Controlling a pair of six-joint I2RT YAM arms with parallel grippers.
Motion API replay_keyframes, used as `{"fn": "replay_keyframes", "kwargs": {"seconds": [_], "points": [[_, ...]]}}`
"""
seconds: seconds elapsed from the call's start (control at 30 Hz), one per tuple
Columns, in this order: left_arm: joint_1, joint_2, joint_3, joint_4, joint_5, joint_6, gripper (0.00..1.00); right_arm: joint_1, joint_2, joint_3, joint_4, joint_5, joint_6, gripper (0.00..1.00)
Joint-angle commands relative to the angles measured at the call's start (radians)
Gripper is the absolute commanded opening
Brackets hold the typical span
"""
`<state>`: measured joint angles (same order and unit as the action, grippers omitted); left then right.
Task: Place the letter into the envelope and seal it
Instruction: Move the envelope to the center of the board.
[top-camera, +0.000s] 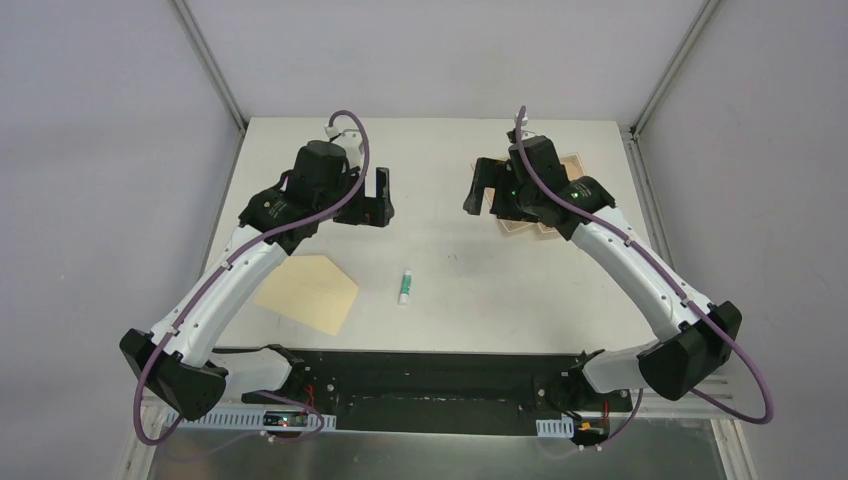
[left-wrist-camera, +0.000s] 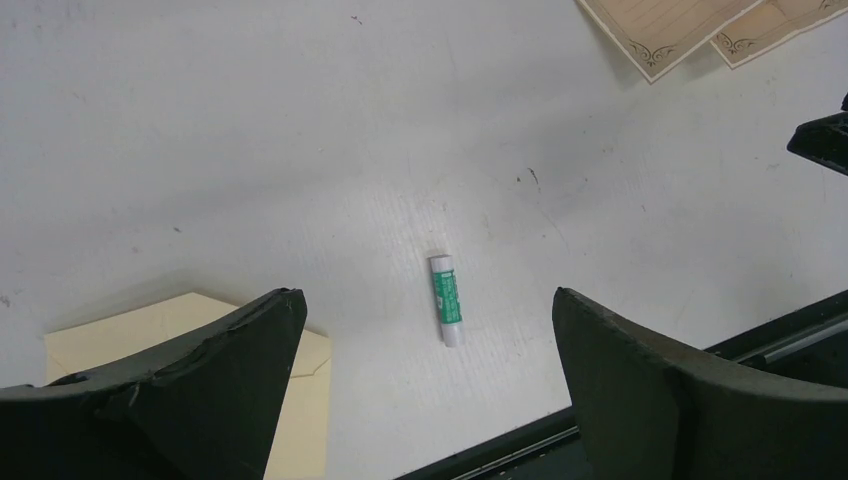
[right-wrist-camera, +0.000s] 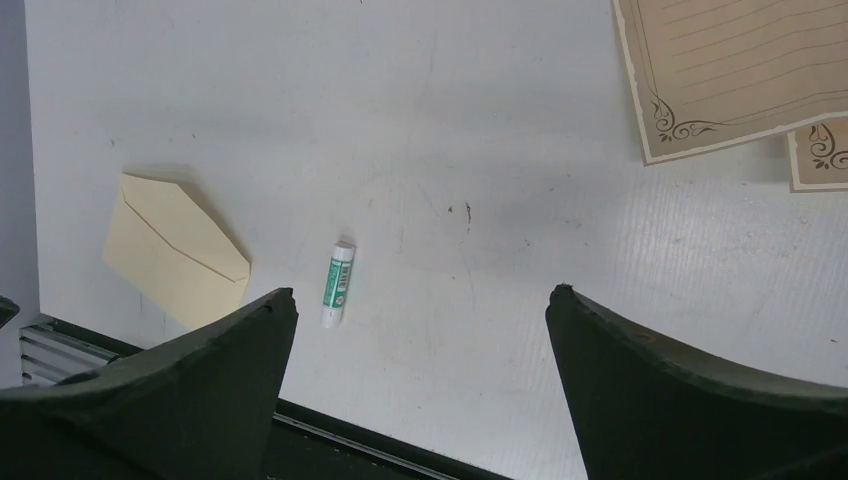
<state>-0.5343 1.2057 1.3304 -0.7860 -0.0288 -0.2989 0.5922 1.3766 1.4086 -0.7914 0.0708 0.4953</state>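
The envelope (top-camera: 308, 292) lies flat at the table's near left, yellow-tan, its pointed flap open; it also shows in the wrist views (left-wrist-camera: 300, 400) (right-wrist-camera: 175, 250). The letter (right-wrist-camera: 730, 70), a tan lined sheet with corner ornaments, lies at the far right, partly hidden under my right arm (top-camera: 518, 228). A corner of a second such sheet (right-wrist-camera: 820, 155) sits beside it. My left gripper (top-camera: 378, 205) (left-wrist-camera: 427, 292) hovers open over the table's middle left. My right gripper (top-camera: 480, 195) (right-wrist-camera: 420, 290) hovers open just left of the letter. Neither holds anything.
A small white-green tube (top-camera: 405, 286) (left-wrist-camera: 447, 300) (right-wrist-camera: 337, 282) lies between the envelope and the table's centre. A black rail (top-camera: 430, 365) runs along the near edge by the arm bases. Metal frame posts (top-camera: 215, 70) stand at the back corners.
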Motion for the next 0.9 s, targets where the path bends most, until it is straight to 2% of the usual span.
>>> {"fn": "replay_keyframes", "kwargs": {"seconds": [0.0, 0.33, 0.63, 0.87], "points": [[0.014, -0.033, -0.007, 0.024, -0.037, -0.012, 0.99, -0.005, -0.036, 0.002, 0.035, 0.003, 0.008, 1.00], [0.016, -0.035, -0.014, -0.017, -0.129, -0.042, 0.99, -0.005, -0.024, -0.011, 0.044, -0.014, 0.015, 1.00], [0.042, -0.050, -0.048, -0.053, -0.209, -0.130, 0.99, -0.002, 0.004, -0.017, 0.050, -0.038, 0.019, 1.00], [0.143, -0.053, -0.125, -0.116, -0.225, -0.286, 0.99, -0.002, 0.019, -0.037, 0.057, -0.050, 0.012, 1.00]]}}
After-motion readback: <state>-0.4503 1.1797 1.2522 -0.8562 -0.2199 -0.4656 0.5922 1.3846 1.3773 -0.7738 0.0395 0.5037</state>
